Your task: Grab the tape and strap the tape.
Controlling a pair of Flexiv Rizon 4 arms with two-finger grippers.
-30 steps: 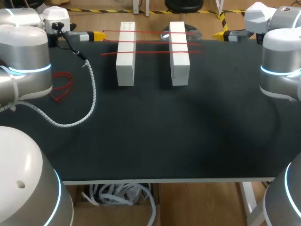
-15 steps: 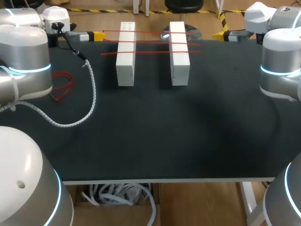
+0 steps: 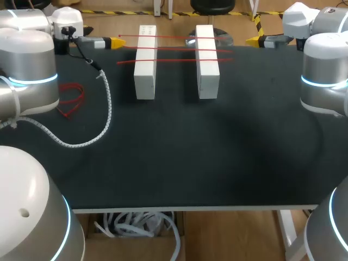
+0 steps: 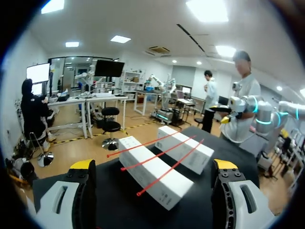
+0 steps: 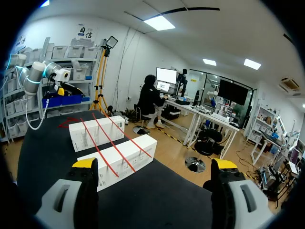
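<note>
Black-topped, the table (image 3: 179, 163) is carrying two white boxes (image 3: 145, 62) side by side near its far edge, with three red tape strips (image 3: 174, 49) lying across both. My left end effector (image 3: 115, 42) and right end effector (image 3: 253, 40) are hovering at the far corners, both spread wide and gripping nothing. I am judging this as the approach before the grab: next, one needs to be closing on a strip's end, or on the loose red tape (image 3: 70, 99) lying by my left arm.

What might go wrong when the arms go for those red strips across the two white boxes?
The red strips are thin and rest across the left box and the right box; a pinch may miss or drag them off. The left gripper and the right gripper, both open, flank the boxes and might nudge one. The coiled cable by the left arm could snag.
</note>
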